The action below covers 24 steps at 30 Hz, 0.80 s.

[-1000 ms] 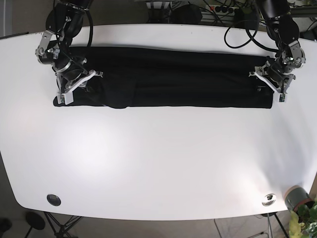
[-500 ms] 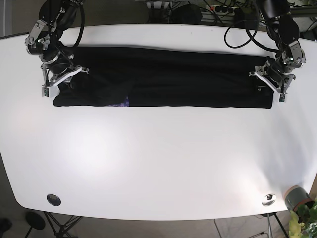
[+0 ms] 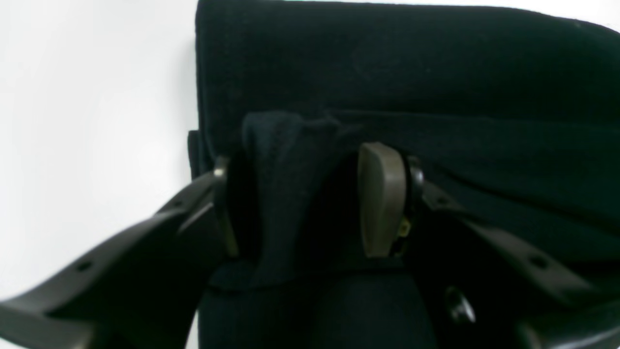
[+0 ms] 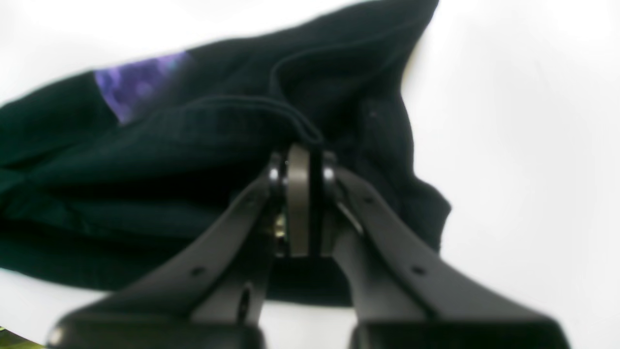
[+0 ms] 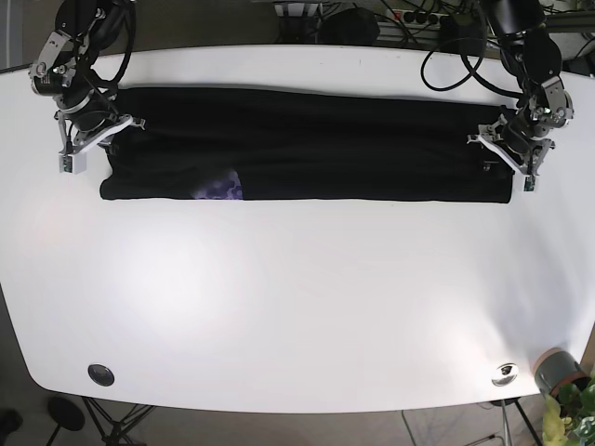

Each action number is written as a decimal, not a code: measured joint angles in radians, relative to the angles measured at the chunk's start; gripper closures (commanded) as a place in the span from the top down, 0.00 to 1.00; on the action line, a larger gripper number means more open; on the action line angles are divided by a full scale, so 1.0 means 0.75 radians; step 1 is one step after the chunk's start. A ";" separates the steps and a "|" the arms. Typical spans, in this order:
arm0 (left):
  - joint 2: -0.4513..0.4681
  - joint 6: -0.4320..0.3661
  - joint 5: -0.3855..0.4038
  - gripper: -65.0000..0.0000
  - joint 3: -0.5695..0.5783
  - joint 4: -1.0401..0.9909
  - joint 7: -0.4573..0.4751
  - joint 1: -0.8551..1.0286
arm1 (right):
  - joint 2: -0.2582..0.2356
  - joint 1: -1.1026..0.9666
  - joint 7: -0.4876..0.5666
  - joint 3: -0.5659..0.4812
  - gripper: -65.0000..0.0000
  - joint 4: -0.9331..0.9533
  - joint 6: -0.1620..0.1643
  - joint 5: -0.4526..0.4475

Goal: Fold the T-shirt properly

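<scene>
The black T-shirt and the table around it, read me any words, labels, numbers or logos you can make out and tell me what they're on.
No readable text in any view.
T-shirt: the purple patch is a blurred print; no letters can be made out.
Table: no markings that can be read.

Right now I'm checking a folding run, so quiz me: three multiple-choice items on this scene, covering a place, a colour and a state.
1. Where does the T-shirt lie on the table?
A. along the far side
B. along the near edge
C. hanging off

2. What colour is the print patch?
A. red
B. purple
C. yellow

3. How is the right hand?
A. wide open, bare
B. off the cloth
C. shut on the T-shirt

Answers: 1 A, a dark band spans the far part of the table. 2 B, purple shows at the fold. 3 C, its fingers pinch the cloth.
</scene>
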State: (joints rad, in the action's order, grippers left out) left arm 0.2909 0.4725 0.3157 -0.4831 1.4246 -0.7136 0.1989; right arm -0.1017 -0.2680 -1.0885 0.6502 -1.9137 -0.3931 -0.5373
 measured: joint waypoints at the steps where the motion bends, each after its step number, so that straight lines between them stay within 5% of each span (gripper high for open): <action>1: 0.000 0.000 0.001 0.48 0.000 0.000 0.001 0.000 | -0.010 0.001 0.006 0.000 0.04 0.000 0.000 -0.004; 6: 0.001 0.000 0.001 0.48 0.000 0.000 0.000 0.000 | -0.020 0.004 0.014 -0.005 0.06 0.050 0.000 -0.014; 14: 0.001 0.000 0.001 0.48 0.000 0.000 0.000 -0.001 | -0.020 0.009 0.072 -0.003 0.49 0.204 0.005 0.012; 24: 0.001 0.000 0.001 0.48 0.000 0.000 -0.001 0.000 | -0.008 -0.045 0.118 -0.005 0.49 -0.011 0.000 -0.012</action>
State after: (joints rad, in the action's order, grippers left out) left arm 0.2913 0.4725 0.3161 -0.4831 1.4246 -0.7139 0.1989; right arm -0.1074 -0.3019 -1.0000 0.6464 -1.9221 -0.3931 -0.5461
